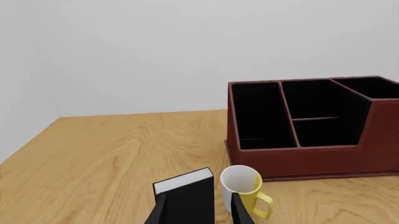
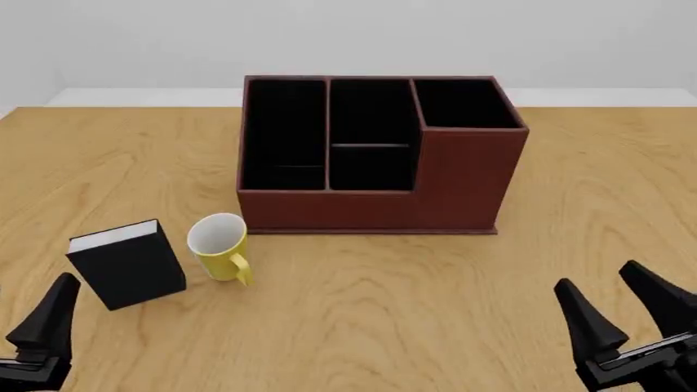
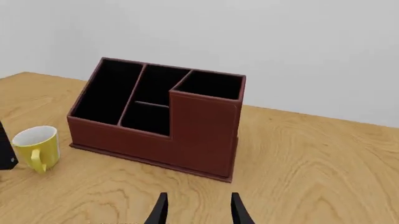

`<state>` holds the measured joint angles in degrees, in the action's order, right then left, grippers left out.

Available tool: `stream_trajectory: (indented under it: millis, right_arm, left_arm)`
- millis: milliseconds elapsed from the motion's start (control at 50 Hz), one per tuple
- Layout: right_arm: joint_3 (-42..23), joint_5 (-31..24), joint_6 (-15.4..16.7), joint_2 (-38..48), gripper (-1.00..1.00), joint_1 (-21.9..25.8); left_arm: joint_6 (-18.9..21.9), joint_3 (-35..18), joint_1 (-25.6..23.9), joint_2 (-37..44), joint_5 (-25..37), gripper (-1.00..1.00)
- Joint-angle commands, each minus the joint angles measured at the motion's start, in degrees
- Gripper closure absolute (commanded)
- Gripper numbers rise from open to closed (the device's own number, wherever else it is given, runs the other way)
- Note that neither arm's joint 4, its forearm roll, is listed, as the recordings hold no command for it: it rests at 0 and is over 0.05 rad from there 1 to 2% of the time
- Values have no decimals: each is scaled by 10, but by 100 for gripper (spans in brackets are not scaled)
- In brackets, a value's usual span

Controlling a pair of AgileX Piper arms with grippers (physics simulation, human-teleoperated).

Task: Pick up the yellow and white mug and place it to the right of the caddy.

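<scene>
The yellow and white mug (image 2: 221,245) stands upright on the table with its handle toward the near edge, just in front of the left corner of the caddy (image 2: 370,208). The caddy is a dark red-brown box with black-lined compartments. My left gripper (image 1: 199,205) is open, low and near, in front of the book and the mug (image 1: 240,182). Only one of its fingers (image 2: 49,318) shows in the front view. My right gripper (image 2: 615,298) is open at the near right, nothing between its fingers, facing the caddy (image 3: 199,135) with the mug (image 3: 36,144) far off to the side.
A small black book (image 2: 129,264) with white pages stands just left of the mug, touching or nearly touching it. Bare wooden table (image 2: 588,204) lies to the right of the caddy. A pale wall rises behind the table's far edge.
</scene>
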<state>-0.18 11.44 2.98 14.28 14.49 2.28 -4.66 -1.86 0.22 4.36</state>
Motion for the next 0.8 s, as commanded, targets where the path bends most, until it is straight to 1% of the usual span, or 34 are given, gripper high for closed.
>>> stream_trajectory:
  millis: [20,180,220,280,460,500,520,560,640,800]
  right_arm:
    - [0,70,13,76,-100,55]
    - [1,124,9,131,-100,79]
    - [2,127,9,134,-100,80]
    - [2,143,12,149,-100,98]
    - [1,223,20,236,-100,135]
    - [1,233,21,246,-100,139]
    - [1,248,26,261,-100,145]
    - [1,261,29,276,-100,149]
    - [2,316,28,335,-100,158]
    - [2,386,26,405,-100,172]
  left_arm:
    - [5,-16,-1,-1,14,-100]
    - [9,-18,3,-2,19,-100]
    - [9,-18,3,-1,20,-100]
    - [9,-16,4,-2,20,-100]
    - [10,-21,3,-2,29,-100]
    - [10,-22,0,-2,29,-100]
    - [12,-18,2,-2,27,-100]
    - [16,-15,4,-2,27,-100]
    - [14,-24,-4,-2,33,-100]
    - [12,-29,0,-2,36,-100]
